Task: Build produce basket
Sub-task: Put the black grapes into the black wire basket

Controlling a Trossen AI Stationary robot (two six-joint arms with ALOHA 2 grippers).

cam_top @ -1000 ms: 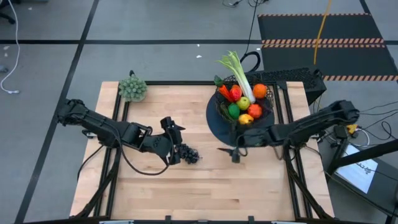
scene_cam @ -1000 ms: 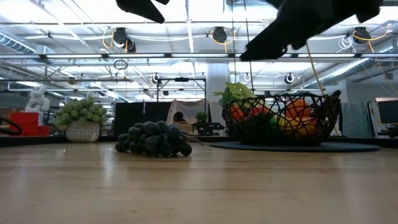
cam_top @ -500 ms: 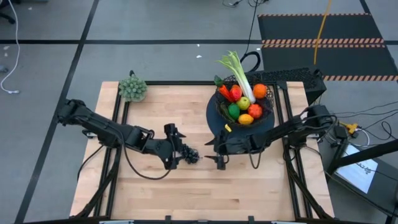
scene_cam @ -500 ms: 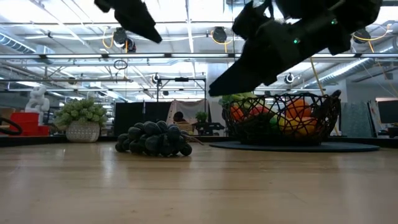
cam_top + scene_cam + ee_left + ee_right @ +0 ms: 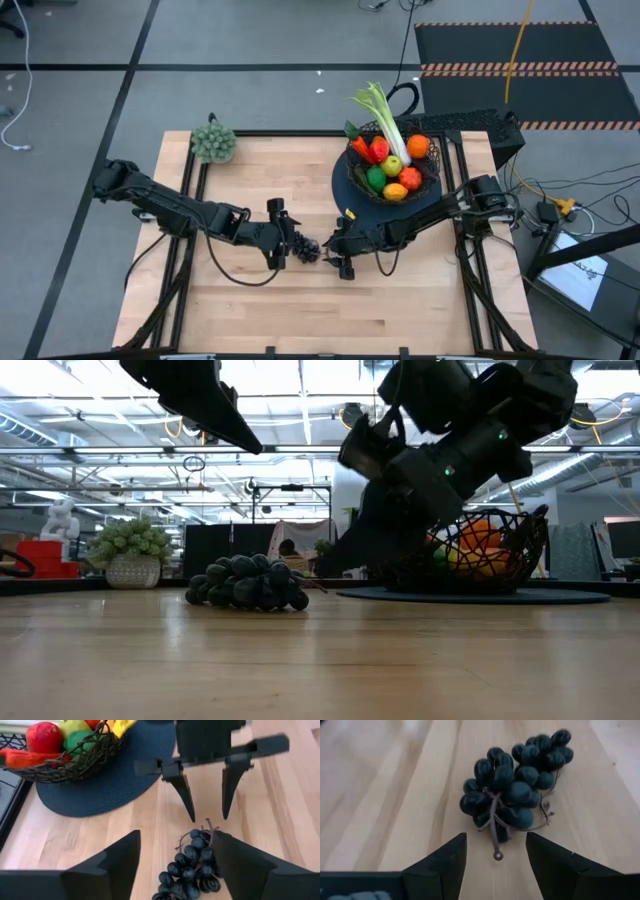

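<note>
We see the dark grapes (image 5: 306,248) lying on the table (image 5: 400,300), in the middle, left of the basket (image 5: 392,172) and apart from it; we judge they are the last piece to put in. The basket, at the far right on its round dark base (image 5: 350,205), already holds a leek (image 5: 385,115), orange (image 5: 417,146), tomato (image 5: 410,178), lemon (image 5: 396,191), lime (image 5: 376,179) and more. The left tool (image 5: 175,857) is spread well above the grapes. The right tool (image 5: 496,851) is spread beside their stem, holding nothing.
</note>
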